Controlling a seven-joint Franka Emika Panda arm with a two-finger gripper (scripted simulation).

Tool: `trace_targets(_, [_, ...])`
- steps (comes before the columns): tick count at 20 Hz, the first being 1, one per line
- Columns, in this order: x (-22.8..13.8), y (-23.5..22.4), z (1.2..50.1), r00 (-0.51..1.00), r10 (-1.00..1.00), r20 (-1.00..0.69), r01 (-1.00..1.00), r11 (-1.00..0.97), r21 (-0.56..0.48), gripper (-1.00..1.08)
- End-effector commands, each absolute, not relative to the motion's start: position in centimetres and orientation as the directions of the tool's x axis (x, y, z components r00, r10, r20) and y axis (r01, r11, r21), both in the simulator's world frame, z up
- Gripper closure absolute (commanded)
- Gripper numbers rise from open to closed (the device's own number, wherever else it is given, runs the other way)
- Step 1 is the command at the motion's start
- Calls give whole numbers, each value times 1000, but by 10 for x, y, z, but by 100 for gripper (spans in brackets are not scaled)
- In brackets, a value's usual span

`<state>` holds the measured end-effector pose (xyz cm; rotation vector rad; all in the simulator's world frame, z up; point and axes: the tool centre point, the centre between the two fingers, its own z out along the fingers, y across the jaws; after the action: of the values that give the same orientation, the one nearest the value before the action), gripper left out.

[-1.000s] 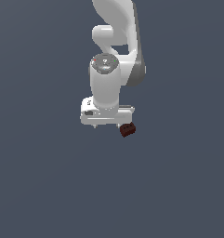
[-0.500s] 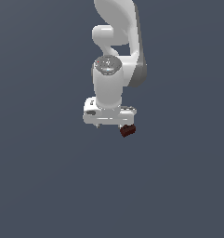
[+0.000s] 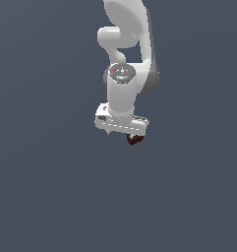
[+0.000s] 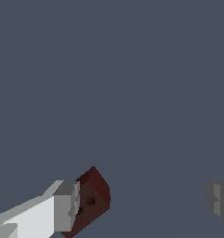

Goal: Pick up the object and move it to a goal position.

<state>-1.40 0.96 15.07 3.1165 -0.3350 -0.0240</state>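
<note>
Flat slate-grey backdrop fills both views; no edge, horizon or tabletop boundary can be made out, so whether the grey is a surface or empty space can't be told.

White Panda arm comes down from the top of the exterior view, wrist pointing downward, grey round cap on the joint facing the camera.

End effector hangs below the wrist flange, its white body tilted slightly, lower toward the exterior view's right. Jaws are spread wide: in the wrist view one finger sits at one side of the frame and the other grey pad is far across at the opposite edge, with bare grey between them.

Dark red-brown block is below that one finger, partly hidden behind its tip, rotated corner-up, two small dark holes showing on the face toward the camera. Opposite pad is well apart from it, so no two-sided clamp. Exterior view: block sits under the end effector's lower right corner, at the fingertip.
</note>
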Motion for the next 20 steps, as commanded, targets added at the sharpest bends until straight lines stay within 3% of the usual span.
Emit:
trace_targets(1, [-18,16,145,963,-269,-14,-269,-963,8,-92])
trace_targets(20, [-49,61,107,754,-657,-8,-657,-754,3,-92])
